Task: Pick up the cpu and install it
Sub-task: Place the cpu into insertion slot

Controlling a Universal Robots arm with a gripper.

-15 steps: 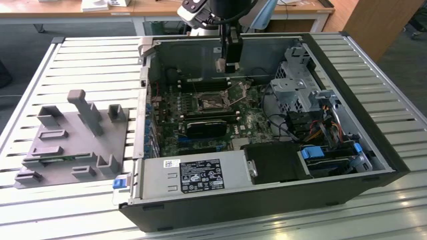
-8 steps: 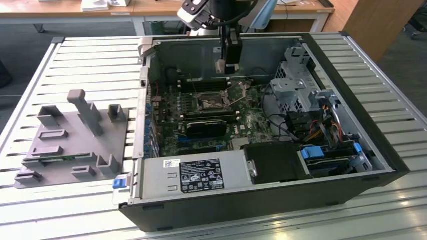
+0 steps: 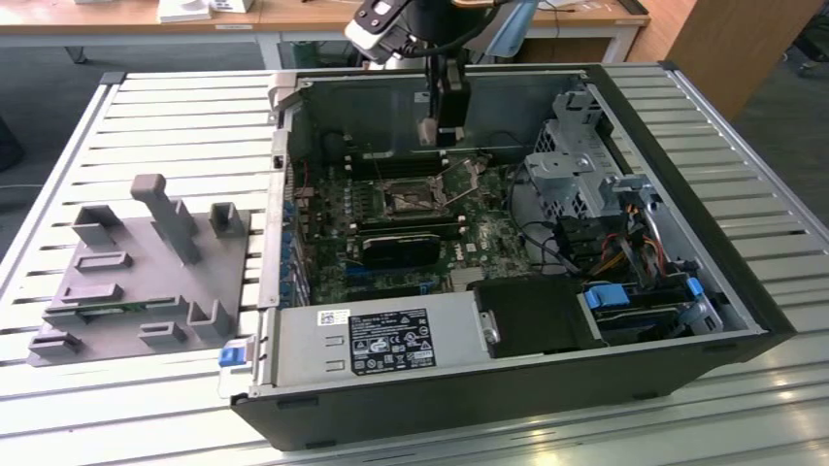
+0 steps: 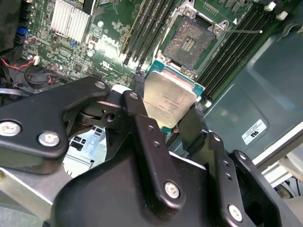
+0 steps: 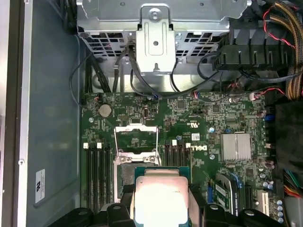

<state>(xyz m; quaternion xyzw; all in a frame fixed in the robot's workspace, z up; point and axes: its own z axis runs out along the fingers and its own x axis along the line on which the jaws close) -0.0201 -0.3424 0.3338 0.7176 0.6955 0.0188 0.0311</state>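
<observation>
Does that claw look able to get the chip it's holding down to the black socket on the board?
Probably yes. The claw grips the cpu close over the socket, which lies uncovered, and nothing seems to lie between them.

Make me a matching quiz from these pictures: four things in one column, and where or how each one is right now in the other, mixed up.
Things:
1. cpu
2. socket
3. tray
4. heatsink

States:
A. open and empty
B. on the table, outside the case
C. clamped in the gripper
D. silver fins, fixed on the board

Pairs: 1-C, 2-A, 3-B, 4-D
</observation>
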